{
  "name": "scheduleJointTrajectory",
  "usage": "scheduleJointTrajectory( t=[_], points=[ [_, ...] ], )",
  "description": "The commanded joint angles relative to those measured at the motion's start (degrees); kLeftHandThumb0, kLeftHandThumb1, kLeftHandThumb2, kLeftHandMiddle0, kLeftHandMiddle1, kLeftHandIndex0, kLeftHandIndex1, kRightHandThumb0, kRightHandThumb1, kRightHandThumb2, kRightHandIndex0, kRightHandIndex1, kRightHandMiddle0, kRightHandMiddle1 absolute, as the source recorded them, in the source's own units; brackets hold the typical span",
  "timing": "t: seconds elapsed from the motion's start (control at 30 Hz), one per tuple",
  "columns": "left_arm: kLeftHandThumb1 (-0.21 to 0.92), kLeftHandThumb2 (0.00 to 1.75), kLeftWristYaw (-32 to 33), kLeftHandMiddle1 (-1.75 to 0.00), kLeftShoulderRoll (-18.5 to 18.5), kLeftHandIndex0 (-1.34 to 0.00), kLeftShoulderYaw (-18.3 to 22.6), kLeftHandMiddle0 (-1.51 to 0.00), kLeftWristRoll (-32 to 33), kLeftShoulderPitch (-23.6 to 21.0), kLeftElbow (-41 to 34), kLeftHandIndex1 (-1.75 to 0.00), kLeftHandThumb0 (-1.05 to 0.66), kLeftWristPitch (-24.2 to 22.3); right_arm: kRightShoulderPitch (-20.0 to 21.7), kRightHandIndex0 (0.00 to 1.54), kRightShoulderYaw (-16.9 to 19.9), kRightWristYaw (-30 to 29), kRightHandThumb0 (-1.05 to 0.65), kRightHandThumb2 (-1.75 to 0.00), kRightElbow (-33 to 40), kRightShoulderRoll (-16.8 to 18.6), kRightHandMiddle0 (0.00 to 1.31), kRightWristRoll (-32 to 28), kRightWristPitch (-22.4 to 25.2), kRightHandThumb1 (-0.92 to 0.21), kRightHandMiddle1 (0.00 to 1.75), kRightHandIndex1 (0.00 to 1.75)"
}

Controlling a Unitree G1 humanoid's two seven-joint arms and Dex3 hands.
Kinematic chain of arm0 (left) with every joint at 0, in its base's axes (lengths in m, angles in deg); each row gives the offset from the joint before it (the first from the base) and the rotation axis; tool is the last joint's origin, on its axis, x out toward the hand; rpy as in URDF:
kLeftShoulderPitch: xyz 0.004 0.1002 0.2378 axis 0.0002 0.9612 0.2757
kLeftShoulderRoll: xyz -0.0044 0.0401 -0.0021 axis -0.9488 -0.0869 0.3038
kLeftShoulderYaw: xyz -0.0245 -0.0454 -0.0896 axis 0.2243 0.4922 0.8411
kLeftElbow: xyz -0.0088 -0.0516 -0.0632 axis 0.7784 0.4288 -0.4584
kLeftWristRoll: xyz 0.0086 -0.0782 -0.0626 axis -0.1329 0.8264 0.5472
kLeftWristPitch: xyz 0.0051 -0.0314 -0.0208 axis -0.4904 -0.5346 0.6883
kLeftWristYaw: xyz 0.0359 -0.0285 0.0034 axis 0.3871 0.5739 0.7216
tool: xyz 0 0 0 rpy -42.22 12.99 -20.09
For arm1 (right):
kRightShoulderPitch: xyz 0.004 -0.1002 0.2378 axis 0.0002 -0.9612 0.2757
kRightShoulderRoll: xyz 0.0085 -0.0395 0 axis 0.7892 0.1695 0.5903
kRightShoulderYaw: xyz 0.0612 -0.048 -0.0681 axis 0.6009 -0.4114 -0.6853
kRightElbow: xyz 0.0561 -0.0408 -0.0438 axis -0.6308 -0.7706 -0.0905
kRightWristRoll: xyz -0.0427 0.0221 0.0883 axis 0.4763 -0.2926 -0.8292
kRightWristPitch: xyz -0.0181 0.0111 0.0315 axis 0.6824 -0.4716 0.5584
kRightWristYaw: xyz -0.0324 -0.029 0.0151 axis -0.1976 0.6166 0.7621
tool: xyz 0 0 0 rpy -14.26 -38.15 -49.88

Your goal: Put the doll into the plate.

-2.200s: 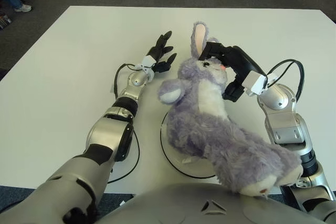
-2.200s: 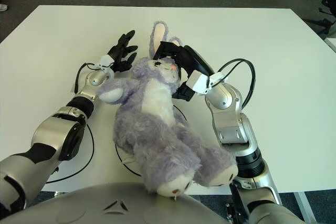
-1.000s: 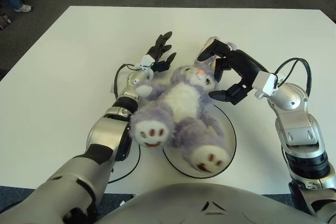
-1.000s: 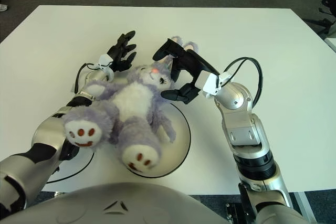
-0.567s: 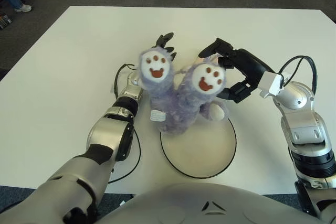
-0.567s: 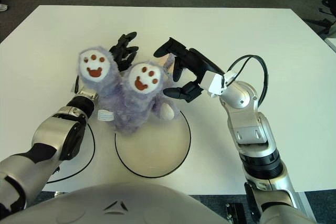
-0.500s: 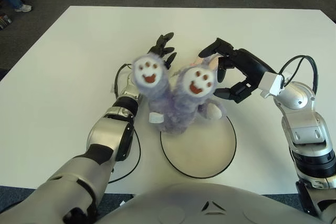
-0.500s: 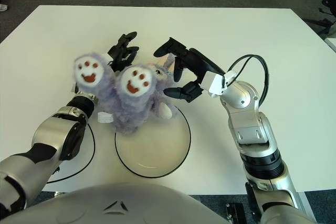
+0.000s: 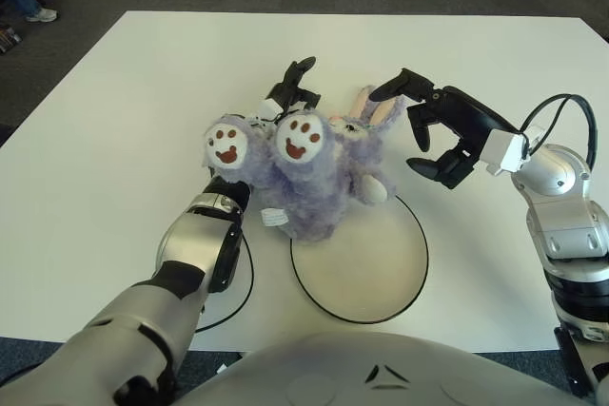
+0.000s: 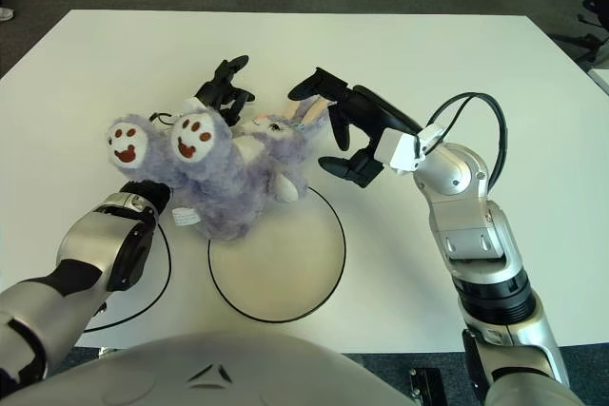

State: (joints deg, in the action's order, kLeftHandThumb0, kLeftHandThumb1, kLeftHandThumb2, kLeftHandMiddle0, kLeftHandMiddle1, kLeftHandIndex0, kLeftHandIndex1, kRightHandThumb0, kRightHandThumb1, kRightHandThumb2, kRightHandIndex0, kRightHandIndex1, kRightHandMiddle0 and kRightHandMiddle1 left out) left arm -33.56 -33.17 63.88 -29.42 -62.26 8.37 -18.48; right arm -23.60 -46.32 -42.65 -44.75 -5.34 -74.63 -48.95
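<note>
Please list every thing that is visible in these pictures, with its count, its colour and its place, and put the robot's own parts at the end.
doll: 1, purple and white rabbit, on its back, feet up, at the plate's far-left edge, mostly off it.
plate: 1, white with black rim, near table edge, centre.
cable: 1, black, on the table by the left forearm, partly hidden.
table: 1, white, fills the view.
left hand: 1, black, behind the doll.
right hand: 1, black, fingers spread, right of the doll's head, holding nothing.
</note>
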Motion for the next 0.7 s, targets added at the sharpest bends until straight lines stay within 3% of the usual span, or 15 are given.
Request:
scheduleJointTrajectory(
  t=[0.0,0.37,0.53,0.67],
  points=[
    [0.92,0.67,1.3,-1.39,-0.4,0.00,-0.3,-0.45,-0.9,-0.3,0.3,-0.39,-0.65,0.9,1.6,0.81,1.8,1.2,0.58,-1.61,-0.8,-1.4,0.00,-2.0,-1.1,-0.07,0.78,1.75],
    [0.92,0.67,1.5,-1.39,-0.6,0.00,-0.7,-0.43,-1.5,-0.6,0.8,-0.31,-0.65,-0.2,2.5,0.82,8.9,5.3,0.58,-1.62,-5.3,-5.1,0.00,-9.8,-0.8,-0.06,0.85,1.75],
    [0.92,0.68,1.6,-1.40,-0.6,0.00,-0.7,-0.42,-1.7,-0.7,0.8,-0.30,-0.65,-1.0,2.5,0.82,11.2,4.1,0.58,-1.62,-7.6,-6.1,0.00,-9.8,-3.5,-0.06,0.87,1.75],
    [0.92,0.69,1.6,-1.40,-0.5,0.00,-0.6,-0.40,-1.5,-0.7,0.7,-0.31,-0.65,-1.6,2.9,0.76,12.1,2.3,0.54,-1.49,-10.4,-6.0,0.00,-8.8,-6.3,-0.14,0.90,1.71]
  ],
)
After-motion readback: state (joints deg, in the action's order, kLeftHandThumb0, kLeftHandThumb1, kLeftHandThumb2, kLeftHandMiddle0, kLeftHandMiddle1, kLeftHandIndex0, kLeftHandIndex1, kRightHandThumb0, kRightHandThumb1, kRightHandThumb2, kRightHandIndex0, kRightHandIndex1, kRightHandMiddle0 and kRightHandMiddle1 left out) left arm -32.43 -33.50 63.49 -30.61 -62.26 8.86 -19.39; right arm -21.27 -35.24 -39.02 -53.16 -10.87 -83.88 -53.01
